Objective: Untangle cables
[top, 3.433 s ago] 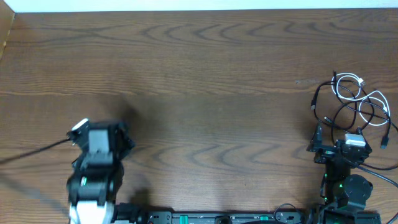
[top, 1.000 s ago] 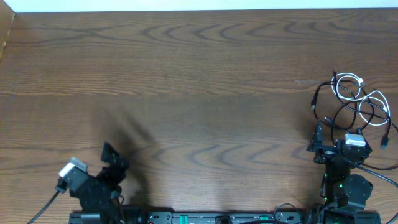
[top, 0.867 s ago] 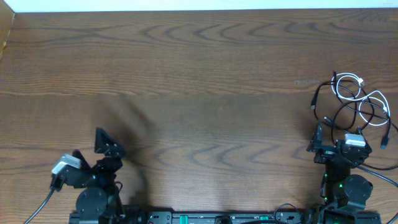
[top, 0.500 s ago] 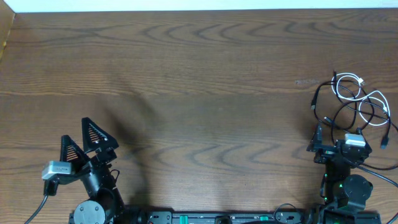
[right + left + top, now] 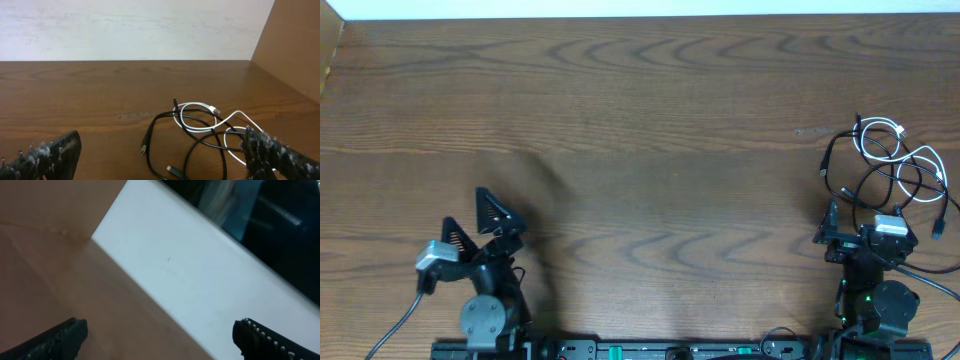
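The cables (image 5: 892, 165) lie in a loose heap at the far right of the bench (image 5: 650, 120), with nothing touching them. One white cord (image 5: 197, 106) loops through several black cords (image 5: 159, 120), and their plugs (image 5: 143, 149) splay out at the edges.

The heap sits just ahead of the right hand (image 5: 161, 137). Its fingers (image 5: 50, 155) stand wide apart and empty, well above the bench and aimed straight at the tangle. I judge this a ready stance for reaching in to take one strand.

The left hand (image 5: 475, 218) is well apart, on the other side of the bench, also spread wide and holding nothing. Its camera shows mostly wall (image 5: 200, 280) at a slant, so it seems tipped up and away from the work.

No cord is separated yet. Both hands likely need to meet at the heap, one to pin it and one to draw a cord free.
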`<state>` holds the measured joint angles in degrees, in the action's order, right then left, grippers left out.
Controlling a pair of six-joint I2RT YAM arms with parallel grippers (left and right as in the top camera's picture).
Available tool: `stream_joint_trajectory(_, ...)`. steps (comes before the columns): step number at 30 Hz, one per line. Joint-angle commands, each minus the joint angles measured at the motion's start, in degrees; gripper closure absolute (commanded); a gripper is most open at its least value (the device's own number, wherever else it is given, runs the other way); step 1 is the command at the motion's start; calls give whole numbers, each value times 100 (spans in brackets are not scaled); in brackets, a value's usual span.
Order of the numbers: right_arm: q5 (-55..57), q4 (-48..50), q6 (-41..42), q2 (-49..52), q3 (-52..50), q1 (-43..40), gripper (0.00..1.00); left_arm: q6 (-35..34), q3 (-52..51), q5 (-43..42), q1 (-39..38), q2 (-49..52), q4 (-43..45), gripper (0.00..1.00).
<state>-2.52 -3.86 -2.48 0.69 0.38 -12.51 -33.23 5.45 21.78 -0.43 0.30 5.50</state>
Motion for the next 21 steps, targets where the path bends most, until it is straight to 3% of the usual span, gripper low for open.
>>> stream_joint_trajectory(1,50,-20,74,-39,-9,13,1,-7,-315,74,4,-24,72,2)
stream_joint_trajectory(4,50,-20,74,-39,-9,13,1,-9,-527,74,-50,-24,109,2)
stream_joint_trajectory(12,50,-20,74,-39,-9,13,1,-7,-522,76,-90,-24,-804,2)
stream_joint_trajectory(21,50,-20,74,-39,-9,13,1,-9,-522,76,-90,-17,-787,2)
